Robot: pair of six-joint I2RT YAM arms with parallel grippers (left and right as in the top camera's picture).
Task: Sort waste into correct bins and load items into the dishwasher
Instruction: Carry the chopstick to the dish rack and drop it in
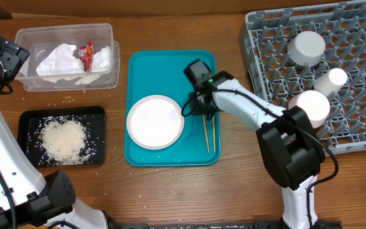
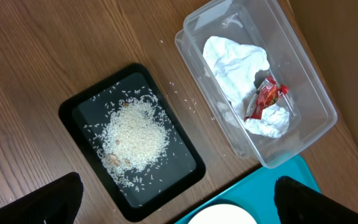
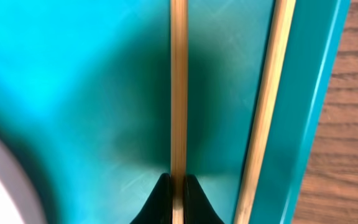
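My right gripper [image 1: 203, 113] [image 3: 178, 186] is shut on one wooden chopstick [image 3: 178, 93] lying on the teal tray [image 1: 170, 63]. The second chopstick [image 3: 269, 93] lies beside it by the tray's right rim. Both chopsticks [image 1: 208, 132] lie right of the large white plate [image 1: 155, 121]. My left gripper [image 2: 176, 199] is open and empty, high above the black tray [image 2: 79, 106] with its rice [image 2: 134, 134] and the clear tub [image 2: 316, 99]. The tub holds the napkin [image 2: 235, 59] and the red packet [image 2: 263, 99].
The grey dish rack [image 1: 361, 127] at the right holds an upturned bowl [image 1: 307, 48], a white cup [image 1: 330, 81] and a pinkish bowl [image 1: 310, 107]. Loose rice grains [image 1: 62, 100] lie on the wood between tub and black tray.
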